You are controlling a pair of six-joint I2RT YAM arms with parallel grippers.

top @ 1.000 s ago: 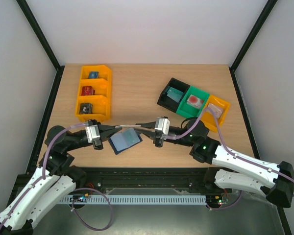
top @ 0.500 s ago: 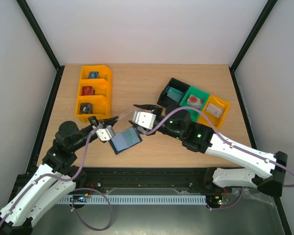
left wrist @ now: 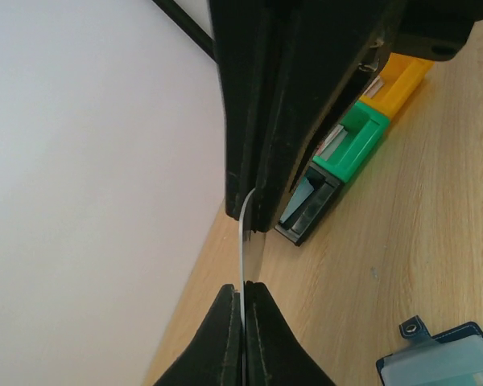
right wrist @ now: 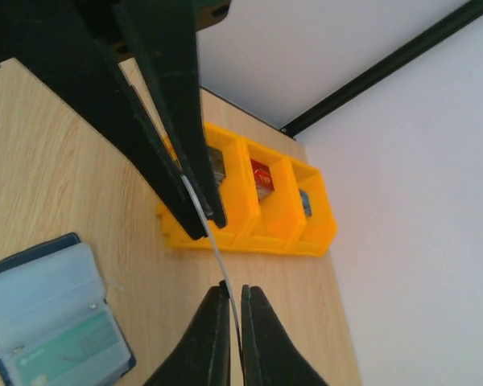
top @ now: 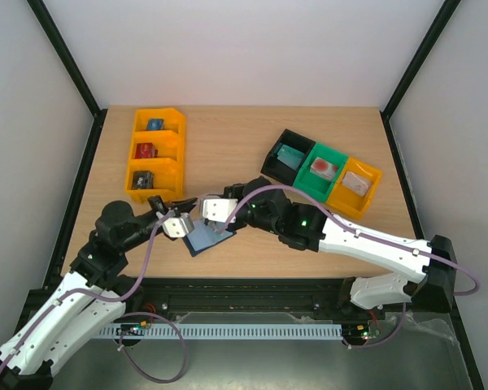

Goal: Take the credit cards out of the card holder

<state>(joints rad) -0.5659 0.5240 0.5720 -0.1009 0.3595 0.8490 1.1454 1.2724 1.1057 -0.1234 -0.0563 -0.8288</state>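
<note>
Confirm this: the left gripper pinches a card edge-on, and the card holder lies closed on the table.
Not quite: the card holder lies open, pale inner panels up, as the right wrist view shows. The left gripper does pinch the card edge-on.

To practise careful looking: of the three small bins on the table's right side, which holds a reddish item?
The green bin, middle of the row: the black bin beside it holds something teal, the yellow bin something pale.

Legible text: none.
Faint marks on a credit card [right wrist: 76,347] in the card holder [right wrist: 40,293], too small to read.
</note>
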